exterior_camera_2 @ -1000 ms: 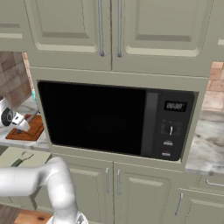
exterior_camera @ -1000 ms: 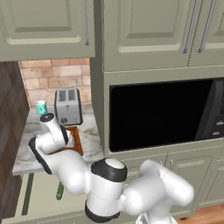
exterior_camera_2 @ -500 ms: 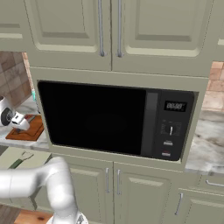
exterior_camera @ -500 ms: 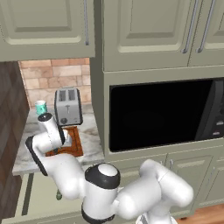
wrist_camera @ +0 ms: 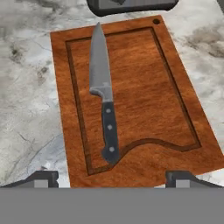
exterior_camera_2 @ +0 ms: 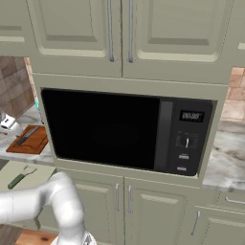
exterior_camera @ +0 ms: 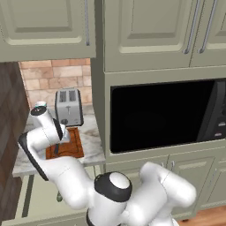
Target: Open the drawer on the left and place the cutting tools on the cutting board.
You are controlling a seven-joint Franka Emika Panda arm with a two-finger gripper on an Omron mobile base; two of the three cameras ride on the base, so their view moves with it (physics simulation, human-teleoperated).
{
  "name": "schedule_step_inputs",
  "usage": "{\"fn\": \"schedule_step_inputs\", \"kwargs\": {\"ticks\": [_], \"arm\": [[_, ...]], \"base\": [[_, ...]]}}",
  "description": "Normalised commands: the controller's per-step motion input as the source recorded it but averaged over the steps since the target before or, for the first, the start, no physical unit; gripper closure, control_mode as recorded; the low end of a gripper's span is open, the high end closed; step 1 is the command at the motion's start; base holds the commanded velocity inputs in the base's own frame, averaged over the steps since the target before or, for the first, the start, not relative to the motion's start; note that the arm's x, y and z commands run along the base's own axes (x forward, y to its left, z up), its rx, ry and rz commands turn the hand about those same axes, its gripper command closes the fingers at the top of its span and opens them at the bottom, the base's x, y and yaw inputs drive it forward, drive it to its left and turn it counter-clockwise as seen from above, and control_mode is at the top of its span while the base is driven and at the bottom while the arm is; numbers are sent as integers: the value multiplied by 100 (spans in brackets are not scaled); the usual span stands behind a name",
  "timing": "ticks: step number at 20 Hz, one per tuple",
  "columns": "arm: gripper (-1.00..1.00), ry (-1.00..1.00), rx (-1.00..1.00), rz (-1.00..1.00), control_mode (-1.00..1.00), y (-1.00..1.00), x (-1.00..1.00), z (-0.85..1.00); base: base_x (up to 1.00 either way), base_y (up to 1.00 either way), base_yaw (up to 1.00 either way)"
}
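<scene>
A chef's knife [wrist_camera: 104, 105] lies flat on the cutting board [wrist_camera: 140, 83], directly below the gripper [wrist_camera: 111, 179], whose jaws stand spread wide with nothing between them — the two dark fingertips [wrist_camera: 41, 178] sit at either side of the lower edge of the hand view, well apart from the knife. The knife's long axis runs along the board's length: its dark riveted handle points toward the gripper's end, its grey steel blade tapers away toward the toaster [exterior_camera: 68, 107] at the board's far end. The board is reddish-brown wood with visible grain, a groove cut round its edge and a small hole at one far corner; it rests on a mottled grey marble counter [wrist_camera: 26, 100]. In the left base view the white arm reaches to the far left, over the board [exterior_camera: 70, 143], which lies just in front of the boxy silver toaster and left of the dark glass microwave [exterior_camera: 167, 114]. Below the counter the drawer [exterior_camera: 31, 198] stands pulled out, its beige inside showing; in the right base view a second tool with a green handle [exterior_camera_2: 16, 179] lies inside it, nearer and lower than the board [exterior_camera_2: 31, 139]. Judged from this, one cutting tool is placed and the next move likely turns on going down and back from the board to the open drawer — the remaining tool lies inside it.
</scene>
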Motion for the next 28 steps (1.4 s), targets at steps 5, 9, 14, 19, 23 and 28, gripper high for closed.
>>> {"fn": "schedule_step_inputs", "kwargs": {"ticks": [5,9,14,19,23,28], "arm": [[-100,-3,0,0,-100,0,-99,55],[-100,1,-2,-1,-100,-11,-69,4],[-100,5,-4,0,-100,-30,-44,-30],[-100,2,0,0,-100,-11,-5,-35],[-100,0,0,0,-100,-1,0,-33],[-100,0,0,0,-100,0,0,-33]], "base": [[0,0,0],[0,0,0],[0,0,0],[0,0,0],[0,0,0],[0,0,0]]}}
